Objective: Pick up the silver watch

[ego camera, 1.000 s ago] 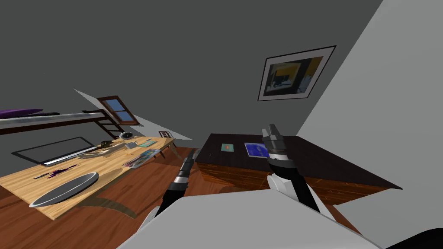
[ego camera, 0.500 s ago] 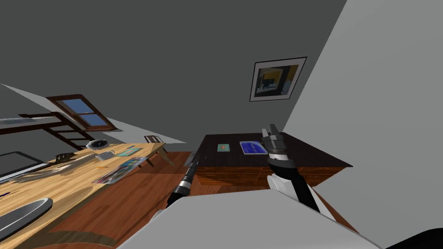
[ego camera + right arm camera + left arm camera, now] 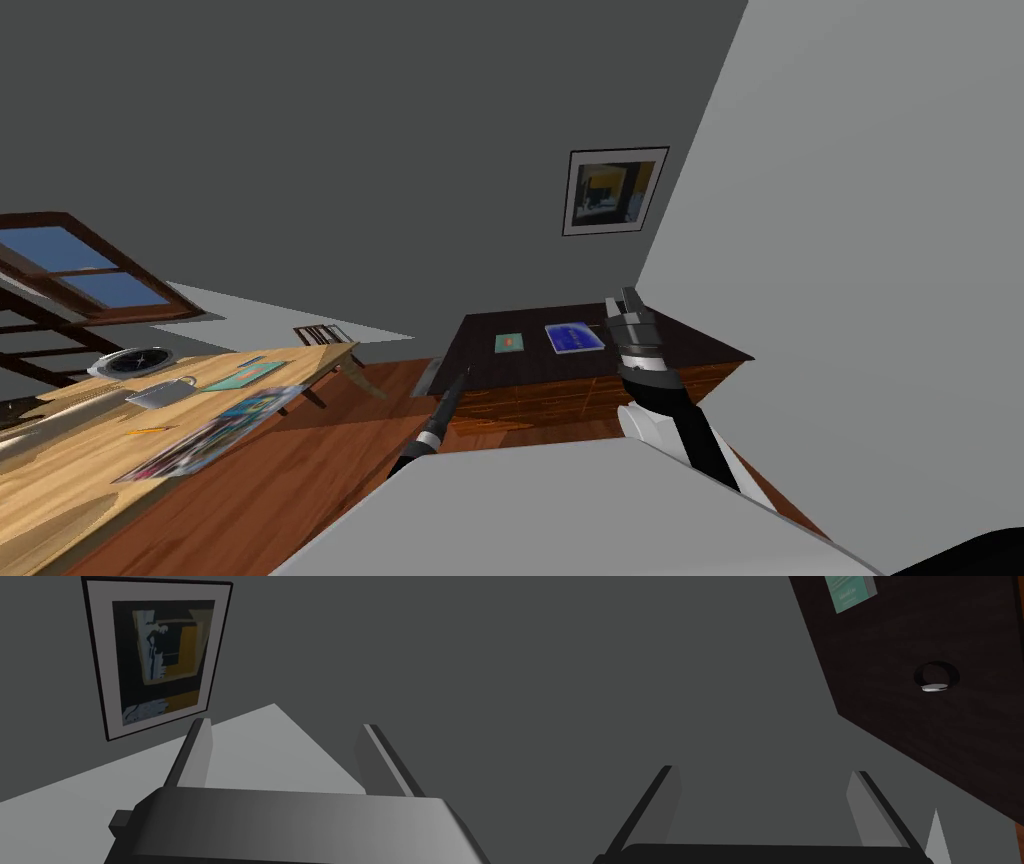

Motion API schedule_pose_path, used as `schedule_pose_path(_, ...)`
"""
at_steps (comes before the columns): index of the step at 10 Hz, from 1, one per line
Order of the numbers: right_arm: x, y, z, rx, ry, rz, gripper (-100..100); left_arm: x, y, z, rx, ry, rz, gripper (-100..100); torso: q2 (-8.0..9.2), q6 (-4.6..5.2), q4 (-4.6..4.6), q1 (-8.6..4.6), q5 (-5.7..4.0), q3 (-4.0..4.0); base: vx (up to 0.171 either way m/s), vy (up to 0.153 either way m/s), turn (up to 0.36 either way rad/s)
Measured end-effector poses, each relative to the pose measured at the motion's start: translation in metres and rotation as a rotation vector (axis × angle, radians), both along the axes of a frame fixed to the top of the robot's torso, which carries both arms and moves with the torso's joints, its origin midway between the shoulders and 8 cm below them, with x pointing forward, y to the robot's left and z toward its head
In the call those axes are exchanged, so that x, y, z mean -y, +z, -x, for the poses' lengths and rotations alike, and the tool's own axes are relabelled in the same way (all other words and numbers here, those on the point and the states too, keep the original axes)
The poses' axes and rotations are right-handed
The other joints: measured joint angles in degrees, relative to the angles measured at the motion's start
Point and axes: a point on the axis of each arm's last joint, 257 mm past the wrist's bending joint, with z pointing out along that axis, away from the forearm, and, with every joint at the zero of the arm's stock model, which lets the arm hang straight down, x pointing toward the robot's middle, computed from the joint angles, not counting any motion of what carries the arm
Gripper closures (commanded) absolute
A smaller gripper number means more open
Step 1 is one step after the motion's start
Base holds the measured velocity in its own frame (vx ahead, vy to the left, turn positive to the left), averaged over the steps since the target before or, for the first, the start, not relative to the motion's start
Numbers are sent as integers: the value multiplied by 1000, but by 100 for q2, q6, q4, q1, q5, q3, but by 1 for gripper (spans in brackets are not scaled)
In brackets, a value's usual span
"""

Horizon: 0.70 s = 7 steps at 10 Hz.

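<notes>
A watch (image 3: 936,678) lies on the dark surface (image 3: 690,345) by grey walls (image 3: 400,150). The left claw (image 3: 764,772) and right claw (image 3: 285,723) gape wide.

The right arm (image 3: 695,440) is black, with a white cuff, a silver ring and a ribbed dark grey wrist behind the right gripper (image 3: 286,724). The left arm (image 3: 432,437) is slim and black with one silver band. The left gripper (image 3: 763,771) has light grey, dark-edged blades on a black box.

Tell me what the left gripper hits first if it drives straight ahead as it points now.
Likely the dark grey wall, straight ahead of the open left gripper. The dark cabinet top with the watch lies off to the side.
</notes>
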Motion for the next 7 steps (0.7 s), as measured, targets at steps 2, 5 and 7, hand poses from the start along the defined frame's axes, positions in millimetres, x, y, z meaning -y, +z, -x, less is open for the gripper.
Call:
schedule_pose_path(2,0,0,0,0,0,0,0,-4,-22,2,-67,-5,-26,-100,-1,1,0,-1,0,-1,3,18,-211)
schedule_pose_path(5,0,0,0,0,0,0,0,-10,-61,14,-165,-18,-73,-100,0,3,0,1,0,0,2,23,-249)
schedule_pose_path(7,0,0,0,0,0,0,0,-18,-91,26,-244,-22,-114,-100,0,-3,-1,5,1,0,3,26,-158)
